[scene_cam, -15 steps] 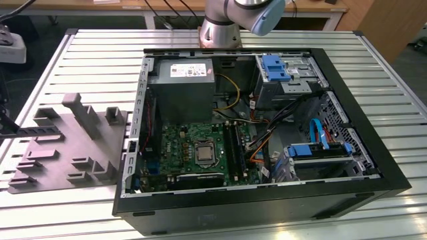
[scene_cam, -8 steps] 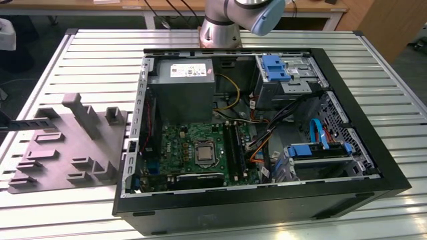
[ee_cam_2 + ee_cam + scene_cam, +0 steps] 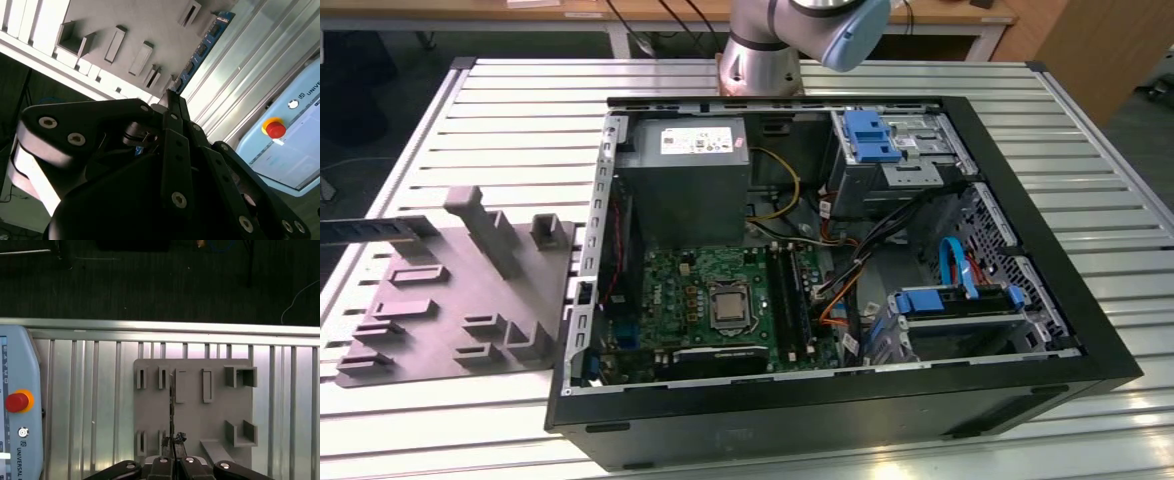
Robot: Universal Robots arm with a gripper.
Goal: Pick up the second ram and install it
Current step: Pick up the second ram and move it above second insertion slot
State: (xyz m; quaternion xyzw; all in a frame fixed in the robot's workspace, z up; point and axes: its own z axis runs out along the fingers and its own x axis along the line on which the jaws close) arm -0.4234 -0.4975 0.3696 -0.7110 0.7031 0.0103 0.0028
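Looking across your slatted table [image 3: 520,100], the open computer case [image 3: 1067,330] sits just beside the grey tray [image 3: 200,420]. Over that tray your gripper [image 3: 169,100] pinches the ram stick [image 3: 202,47] by one end, likely leaving its length free for seating. An orange cable [image 3: 843,290] crowds the board's slots.

- I work in a robotics lab.
- Slatted aluminium table [image 3: 520,110] bearing an opened computer tower [image 3: 854,410].
- Teach pendant [image 3: 20,370] with red stop button [image 3: 16,401].

Dark lettering runs along the edge of the pale blue teach pendant [image 3: 22,365] in the first wrist view. A white printed label [image 3: 700,140] sits on the grey power box [image 3: 680,195]; its print cannot be made out.
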